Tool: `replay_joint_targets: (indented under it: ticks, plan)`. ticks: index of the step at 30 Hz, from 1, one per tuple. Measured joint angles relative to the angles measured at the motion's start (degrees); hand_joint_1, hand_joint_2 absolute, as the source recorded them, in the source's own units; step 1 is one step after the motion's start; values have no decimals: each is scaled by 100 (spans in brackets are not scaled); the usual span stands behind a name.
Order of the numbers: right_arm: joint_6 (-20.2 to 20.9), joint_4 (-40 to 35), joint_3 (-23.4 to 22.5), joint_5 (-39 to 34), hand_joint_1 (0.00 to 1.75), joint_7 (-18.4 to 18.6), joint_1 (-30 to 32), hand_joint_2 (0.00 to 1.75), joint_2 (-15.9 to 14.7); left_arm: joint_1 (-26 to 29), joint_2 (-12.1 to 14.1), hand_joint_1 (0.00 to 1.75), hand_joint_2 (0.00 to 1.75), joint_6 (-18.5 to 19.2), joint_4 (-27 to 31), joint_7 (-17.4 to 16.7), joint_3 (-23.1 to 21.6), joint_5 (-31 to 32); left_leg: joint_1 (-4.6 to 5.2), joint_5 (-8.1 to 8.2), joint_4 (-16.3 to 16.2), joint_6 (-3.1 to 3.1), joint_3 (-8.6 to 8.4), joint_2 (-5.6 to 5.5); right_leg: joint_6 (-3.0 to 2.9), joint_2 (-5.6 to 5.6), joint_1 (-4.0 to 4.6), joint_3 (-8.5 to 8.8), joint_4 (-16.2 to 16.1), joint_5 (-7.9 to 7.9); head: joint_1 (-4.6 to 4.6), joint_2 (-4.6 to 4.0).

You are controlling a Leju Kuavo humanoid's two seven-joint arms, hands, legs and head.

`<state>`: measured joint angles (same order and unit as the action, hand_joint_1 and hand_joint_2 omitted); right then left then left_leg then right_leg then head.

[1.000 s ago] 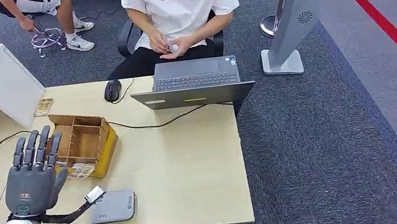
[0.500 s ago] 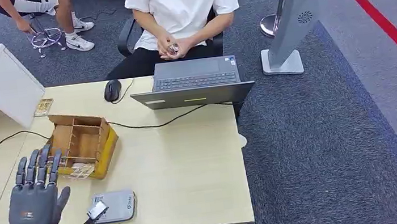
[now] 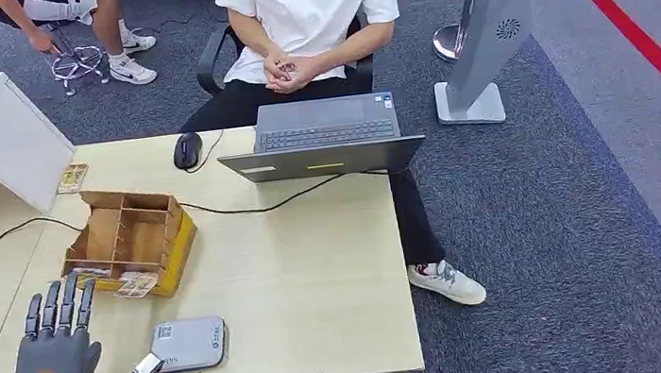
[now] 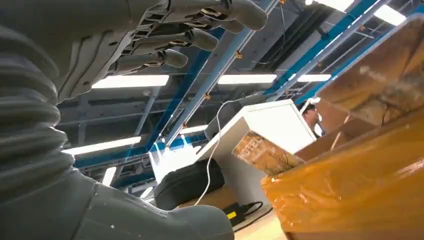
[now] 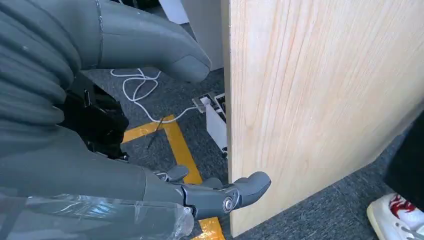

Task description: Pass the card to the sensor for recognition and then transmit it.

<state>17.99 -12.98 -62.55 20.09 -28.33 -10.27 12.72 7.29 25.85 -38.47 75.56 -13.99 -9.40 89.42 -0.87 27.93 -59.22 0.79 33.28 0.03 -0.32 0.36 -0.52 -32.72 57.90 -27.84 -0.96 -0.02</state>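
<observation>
While our left hand (image 3: pixel 53 346) hangs over the near left corner of the table (image 3: pixel 300 276), its fingers (image 3: pixel 63 303) are straight, spread and holding nothing; the left wrist view shows the same hand (image 4: pixel 165 35) bare. Just right of it at the near edge we see a small white tag (image 3: pixel 146 366) on a dark cable. Touching distance right sits the grey card sensor (image 3: pixel 189 344), flat, nothing on it. Behind the hand stands the wooden divider box (image 3: pixel 128 238) on yellow wrap, with cards (image 3: pixel 137 284) lying at its near edge. We can't tell which card is the task's. Further back: mouse (image 3: pixel 187 150), then laptop (image 3: pixel 326 139), with a seated person (image 3: pixel 306 18) behind it. Our right hand (image 5: pixel 150 170) hangs below the table edge (image 5: pixel 300 100), fingers loosely extended, holding nothing.
</observation>
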Motion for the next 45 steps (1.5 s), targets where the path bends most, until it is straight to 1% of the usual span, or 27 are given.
replay_joint_targets:
  ticks: [5,9,12,16,21,27,31,34,45]
  plan:
    - [-2,2,15,50,0,46,-8,175,0,-218,44,0,175,7,-313,-50,-98,0,0,0,0,0,0,-2,0,-3,-1,1,-1,0,-2,0]
    - [-18,2,66,105,0,101,-31,175,2,-580,33,0,175,-7,-737,55,-206,0,0,-2,0,0,-1,-4,-4,-6,-1,2,0,3,-2,0]
    - [-20,2,116,120,0,118,-52,175,9,-862,20,0,175,-63,-1038,-22,-409,0,-1,-5,0,0,-1,-5,-5,-6,0,2,1,4,-2,0]
    - [-26,2,149,136,0,125,-68,175,13,-1111,-4,0,175,-68,-1237,-103,-655,0,0,-5,0,0,-1,-4,-5,-4,0,3,1,4,0,0]
    - [-26,2,157,136,0,149,-73,175,17,-1268,-13,0,175,-66,-1366,-105,-807,0,0,-4,-1,0,0,-3,-4,-4,-1,1,0,4,0,0]
    - [-28,2,192,138,0,166,-76,175,24,-1398,-118,0,175,-61,-1410,0,-877,0,0,-4,-1,0,-1,-3,-4,-4,-1,1,0,4,-2,0]
    - [-44,2,197,136,0,166,-76,175,24,-1465,-144,0,175,-31,-1410,-173,-1051,0,0,-4,-1,0,-1,-3,-4,-3,-1,1,0,4,-2,0]
    - [-44,2,199,136,0,166,-76,175,24,-1489,-146,0,175,-28,-1410,-227,-1161,0,0,-4,-1,0,-2,-3,-4,-3,-1,1,0,4,-2,0]
    - [-39,2,234,116,0,166,-76,175,24,-1586,-172,0,175,9,-1403,-240,-1416,0,0,-4,-1,0,-2,-3,-4,-3,-1,1,0,4,-2,0]
